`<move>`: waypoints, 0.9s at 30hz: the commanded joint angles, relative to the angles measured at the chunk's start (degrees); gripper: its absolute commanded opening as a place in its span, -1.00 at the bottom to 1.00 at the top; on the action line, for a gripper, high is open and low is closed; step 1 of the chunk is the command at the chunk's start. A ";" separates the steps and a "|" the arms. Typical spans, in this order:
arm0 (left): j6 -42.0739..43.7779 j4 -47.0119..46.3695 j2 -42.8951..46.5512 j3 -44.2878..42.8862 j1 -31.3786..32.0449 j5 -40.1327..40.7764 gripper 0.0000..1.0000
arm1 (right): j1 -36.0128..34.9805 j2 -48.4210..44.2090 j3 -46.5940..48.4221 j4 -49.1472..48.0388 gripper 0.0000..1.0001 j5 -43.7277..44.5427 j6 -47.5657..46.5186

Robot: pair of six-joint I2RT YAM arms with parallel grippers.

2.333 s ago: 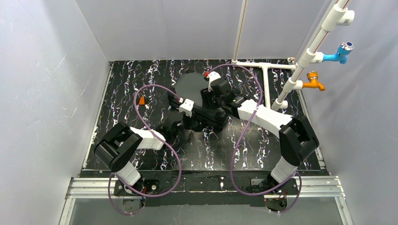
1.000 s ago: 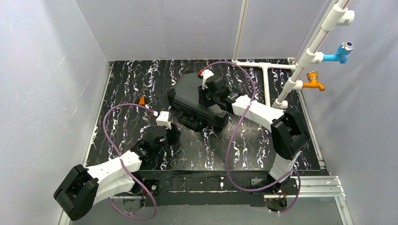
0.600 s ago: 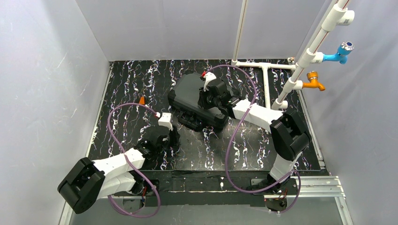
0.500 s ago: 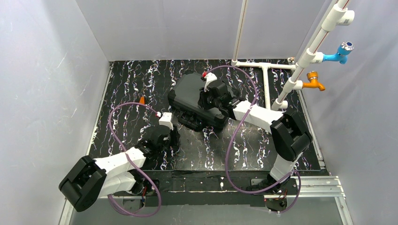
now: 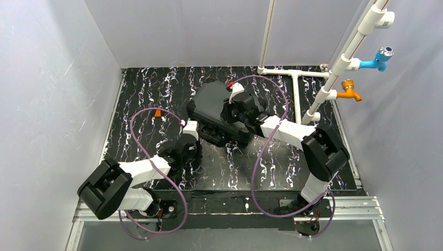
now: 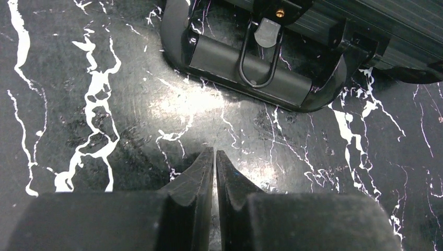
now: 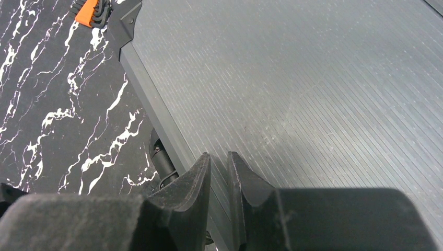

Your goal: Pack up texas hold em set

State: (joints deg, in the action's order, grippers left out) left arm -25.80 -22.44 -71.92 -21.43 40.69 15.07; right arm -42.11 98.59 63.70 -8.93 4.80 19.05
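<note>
Case (image 5: pixel 210 99) lay shut under my right gripper (image 7: pixel 219 156), jaws together. My left gripper (image 6: pixel 214 152), also together, needed square push on latch (image 6: pixel 267 34).

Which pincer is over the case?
The right pincer, shut over the case lid; the left pincer hovers over bare table near the handle.

Plain pale grey walls (image 5: pixel 52 78) close in the table on the left, back and right. The tabletop (image 5: pixel 141 89) is glossy black with white marble veining, and soft light glares off it in the left wrist view. A white pipe frame (image 5: pixel 296 97) stands at the far right, carrying a blue tap (image 5: pixel 381 56) and an orange tap (image 5: pixel 349 90). An aluminium rail (image 5: pixel 360 209) runs along the near edge.
</note>
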 commanded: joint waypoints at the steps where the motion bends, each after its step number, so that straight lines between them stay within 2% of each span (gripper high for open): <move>1: -0.03 -2.37 -3.61 -3.43 0.04 0.77 -0.94 | -0.06 3.11 -4.91 15.11 -0.45 1.40 -0.06; 4: -0.30 -3.98 -5.47 -4.10 0.01 0.82 -1.00 | -0.08 3.15 -5.07 14.87 -0.45 1.07 -0.06; 15: 1.15 -8.33 -11.46 -7.48 -0.45 -0.29 -1.00 | -0.08 3.33 -5.25 14.04 -0.45 0.24 0.20; 27: 1.47 -8.70 -15.19 -9.11 -0.96 -0.04 -1.00 | -0.07 3.45 -5.26 13.68 -0.45 -0.23 0.20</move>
State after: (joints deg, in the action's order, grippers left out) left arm -24.75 -30.39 -86.70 -29.10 40.16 14.13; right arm -42.11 98.32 62.83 -10.31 4.69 19.38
